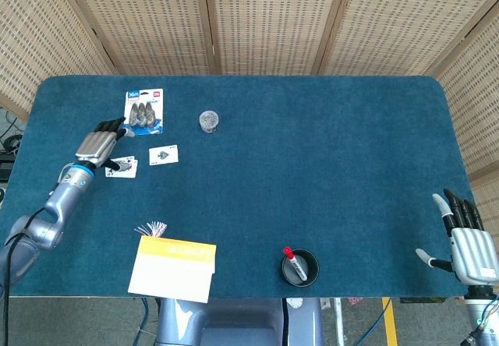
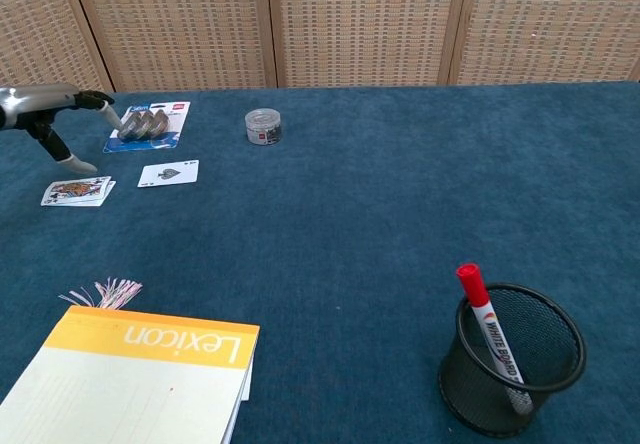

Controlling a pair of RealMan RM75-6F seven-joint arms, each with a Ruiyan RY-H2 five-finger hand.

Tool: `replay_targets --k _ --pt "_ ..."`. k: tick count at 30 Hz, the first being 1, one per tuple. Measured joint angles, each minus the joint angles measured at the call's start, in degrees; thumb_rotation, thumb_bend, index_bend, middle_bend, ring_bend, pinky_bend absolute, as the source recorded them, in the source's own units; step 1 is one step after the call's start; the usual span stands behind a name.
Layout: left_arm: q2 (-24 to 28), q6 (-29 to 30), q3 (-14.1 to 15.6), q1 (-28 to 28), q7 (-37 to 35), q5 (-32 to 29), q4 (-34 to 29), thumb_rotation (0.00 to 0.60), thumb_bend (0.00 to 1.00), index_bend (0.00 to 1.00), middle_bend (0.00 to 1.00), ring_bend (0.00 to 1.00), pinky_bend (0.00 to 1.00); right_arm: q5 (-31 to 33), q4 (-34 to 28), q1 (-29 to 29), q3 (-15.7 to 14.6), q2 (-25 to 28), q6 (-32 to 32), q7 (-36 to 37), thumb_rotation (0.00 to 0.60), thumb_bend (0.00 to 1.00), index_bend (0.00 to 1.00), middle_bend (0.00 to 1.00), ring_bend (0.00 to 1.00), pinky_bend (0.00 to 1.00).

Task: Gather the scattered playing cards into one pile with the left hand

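Note:
A small pile of playing cards (image 1: 122, 167) (image 2: 77, 192) lies on the blue table at the left, a face card on top. One ace of spades card (image 1: 164, 155) (image 2: 168, 173) lies alone just to the right of the pile. My left hand (image 1: 100, 146) (image 2: 52, 114) hovers above the pile with its fingers spread, holding nothing. My right hand (image 1: 468, 241) hovers open above the table's near right edge, seen only in the head view.
A blister pack (image 1: 143, 111) (image 2: 148, 126) lies behind the cards, a small round tin (image 1: 208, 121) (image 2: 263, 126) to its right. A yellow Lexicon notebook (image 1: 172, 268) (image 2: 130, 379) with a tassel sits at the front left. A mesh cup (image 1: 300, 268) (image 2: 512, 372) holds a marker.

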Motion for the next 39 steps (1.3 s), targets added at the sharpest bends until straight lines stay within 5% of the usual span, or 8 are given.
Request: replay_targets --k 17,39 --pt "-8.1 -7.3 -8.1 -5.4 20.1 -15.5 0.6 0.600 0.24 0.25 0.00 0.00 0.00 -0.2 0.2 0.5 -0.3 1.0 -1.5 2.9 0.600 0.16 0.00 0.00 0.00 0.00" --pt "-12.1 -11.3 -11.3 -8.0 31.1 -26.3 4.9 0.600 0.25 0.28 0.00 0.00 0.00 0.1 -0.1 0.7 -0.4 1.3 -2.1 3.2 0.600 0.16 0.00 0.00 0.00 0.00"
